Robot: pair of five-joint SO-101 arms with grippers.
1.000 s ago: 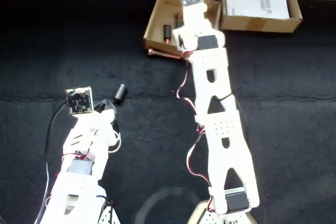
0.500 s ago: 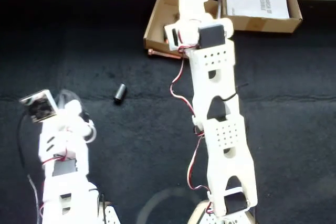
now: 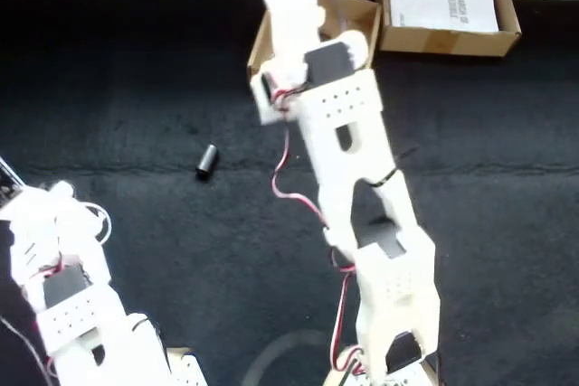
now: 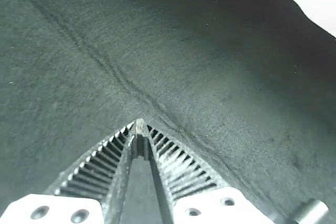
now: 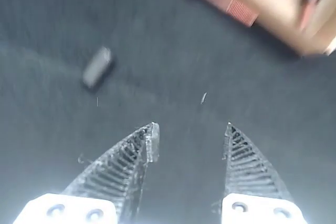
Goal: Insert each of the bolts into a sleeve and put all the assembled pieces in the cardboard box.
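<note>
A: What is at the far left?

B: The left arm stands at the near left edge of the black cloth. The left gripper has its jaws pressed together at the tips, with nothing between them, over bare cloth.

A: And the sleeve?

B: The sleeve lies on its side on the cloth, well apart from both arms, left of the middle. From above, its long axis runs mostly near to far and leans a little, with the far end tipped towards the right. Which end is the open one I cannot tell. It also shows as a dark blurred cylinder in the right wrist view.

A: Then the right arm?

B: The right arm stretches from the near edge towards the cardboard box. The right gripper hangs above the cloth, jaws partly open and holding nothing. Ahead of it a copper-coloured bolt lies just beside the box's outer wall, its length along that wall.

A: Anything farther right?

B: A second box with a printed sheet inside.
</note>
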